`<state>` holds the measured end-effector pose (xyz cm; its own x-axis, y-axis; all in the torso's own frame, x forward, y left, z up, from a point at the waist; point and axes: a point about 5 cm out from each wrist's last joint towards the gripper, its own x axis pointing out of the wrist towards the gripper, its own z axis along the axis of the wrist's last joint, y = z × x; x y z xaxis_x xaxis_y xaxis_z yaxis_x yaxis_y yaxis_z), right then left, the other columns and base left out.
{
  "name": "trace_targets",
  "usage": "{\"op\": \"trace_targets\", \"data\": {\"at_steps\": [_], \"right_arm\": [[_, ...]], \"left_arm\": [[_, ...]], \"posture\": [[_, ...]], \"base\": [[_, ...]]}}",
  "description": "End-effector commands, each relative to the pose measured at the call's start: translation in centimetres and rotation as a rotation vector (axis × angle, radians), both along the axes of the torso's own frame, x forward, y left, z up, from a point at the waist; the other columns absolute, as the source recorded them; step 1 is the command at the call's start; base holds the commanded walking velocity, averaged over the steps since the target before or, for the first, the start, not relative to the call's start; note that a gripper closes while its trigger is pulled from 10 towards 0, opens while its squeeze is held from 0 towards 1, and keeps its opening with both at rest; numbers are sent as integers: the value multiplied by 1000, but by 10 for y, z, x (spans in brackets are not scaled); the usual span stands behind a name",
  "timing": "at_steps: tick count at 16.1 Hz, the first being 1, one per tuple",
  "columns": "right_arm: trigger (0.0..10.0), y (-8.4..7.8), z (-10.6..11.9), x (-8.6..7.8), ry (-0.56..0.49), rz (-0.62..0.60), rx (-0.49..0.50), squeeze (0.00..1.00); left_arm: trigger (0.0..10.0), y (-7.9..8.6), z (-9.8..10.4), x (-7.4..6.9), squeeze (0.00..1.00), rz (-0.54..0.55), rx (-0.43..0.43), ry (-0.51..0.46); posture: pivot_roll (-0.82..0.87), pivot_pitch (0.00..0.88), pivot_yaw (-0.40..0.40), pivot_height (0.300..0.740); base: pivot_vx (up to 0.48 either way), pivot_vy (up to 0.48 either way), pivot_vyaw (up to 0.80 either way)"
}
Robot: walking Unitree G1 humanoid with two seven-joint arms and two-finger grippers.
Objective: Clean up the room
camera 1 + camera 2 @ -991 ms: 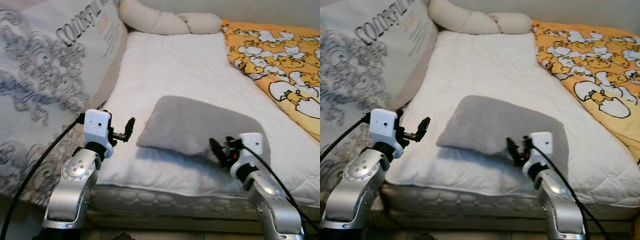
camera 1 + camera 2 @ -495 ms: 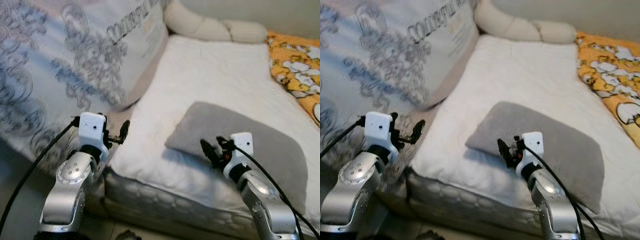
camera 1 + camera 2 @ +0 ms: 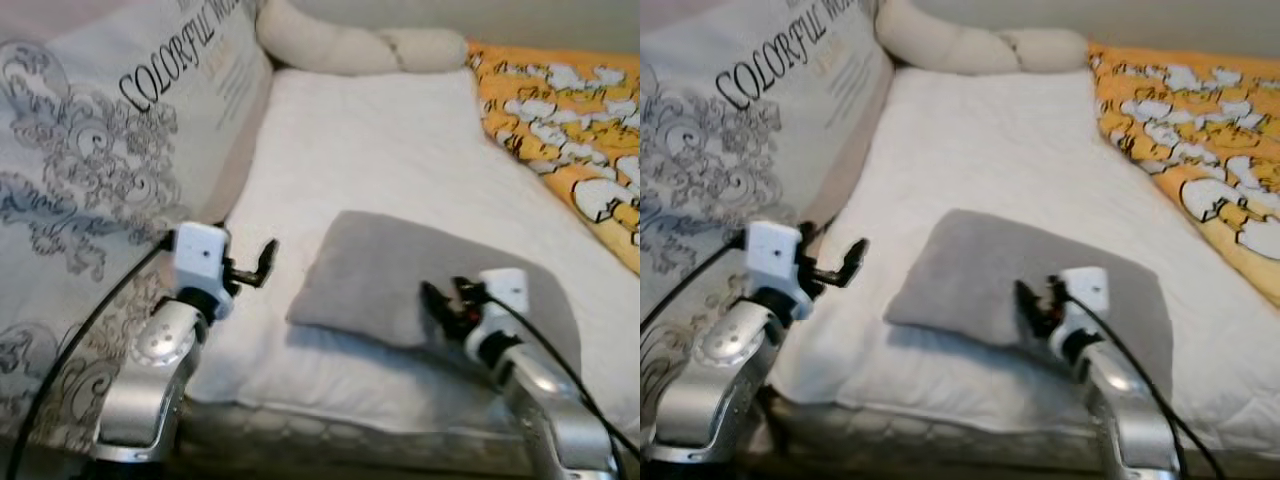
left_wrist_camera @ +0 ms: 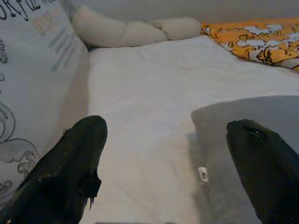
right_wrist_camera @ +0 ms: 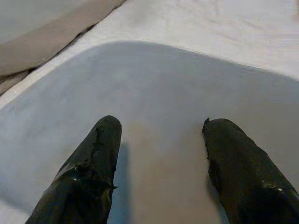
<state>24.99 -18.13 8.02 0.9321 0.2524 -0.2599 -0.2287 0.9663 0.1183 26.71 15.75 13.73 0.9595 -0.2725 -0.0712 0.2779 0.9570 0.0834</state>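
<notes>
The right pincer (image 3: pixel 437 303) hides part of the grey pillow (image 3: pixel 390 275). The orange duck-print blanket (image 3: pixel 560 110) and the large printed cushion (image 3: pixel 90 190) run off the picture's edges. A small tag (image 4: pixel 202 173) on the pillow's seam is unreadable.

The big pillow (image 3: pixel 110 160) at the left of the bed has dark letters on it. They spell "COLORFUL", then a word that starts "WO" and runs off the top edge. The small lines of print under them are too tiny to read.
</notes>
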Motion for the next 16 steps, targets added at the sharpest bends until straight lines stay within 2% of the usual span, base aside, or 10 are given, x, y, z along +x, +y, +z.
{"op": "trace_targets", "data": {"at_steps": [1, 4, 7, 10, 11, 12, 14, 15, 16], "right_arm": [[10000, 10, 4, 2, -24, 27, 19, 0], [10000, 10, 5, 3, -24, 29, 18, 0], [10000, 10, 5, 3, -25, 33, 17, 0], [10000, 1, 4, 4, -12, 80, -25, 0], [10000, -6, 4, 5, 0, 100, -52, 0], [10000, -10, 4, 5, 9, 113, -72, 0], [10000, -40, 3, 9, 70, 117, -158, 0], [10000, -49, 3, 10, 88, 104, -180, 0], [10000, -63, 5, 10, 108, 82, -206, 0]], "left_arm": [[10000, 10, 0, -2, 0, 29, 19, 2], [10000, 10, 0, -2, 0, 29, 19, 1], [10000, 8, 0, -3, 0, -1, -5, 12], [10000, 8, -3, -1, 0, -28, 7, 33], [10000, 7, -4, 2, 322, -52, -24, 49], [10000, 6, -4, 3, 1000, -75, -42, 59], [10000, 0, -9, 17, 1000, -184, -43, 130], [10000, -2, -11, 24, 1000, -210, -52, 150], [10000, -6, -14, 35, 1000, -254, -71, 190]], "posture": [[26, 0, 0, 740], [28, 0, -1, 740], [29, 0, -2, 740], [25, 0, 2, 740], [24, 0, 3, 740], [24, 0, 3, 740], [23, 0, 0, 740], [20, 0, 0, 740], [11, 0, 5, 740]], "base": [[247, 0, 0], [245, 0, 0], [0, 0, 0], [0, 0, 0], [0, 0, 0], [0, 0, 0], [0, 0, 0], [0, 0, 0], [0, 0, 0]]}}
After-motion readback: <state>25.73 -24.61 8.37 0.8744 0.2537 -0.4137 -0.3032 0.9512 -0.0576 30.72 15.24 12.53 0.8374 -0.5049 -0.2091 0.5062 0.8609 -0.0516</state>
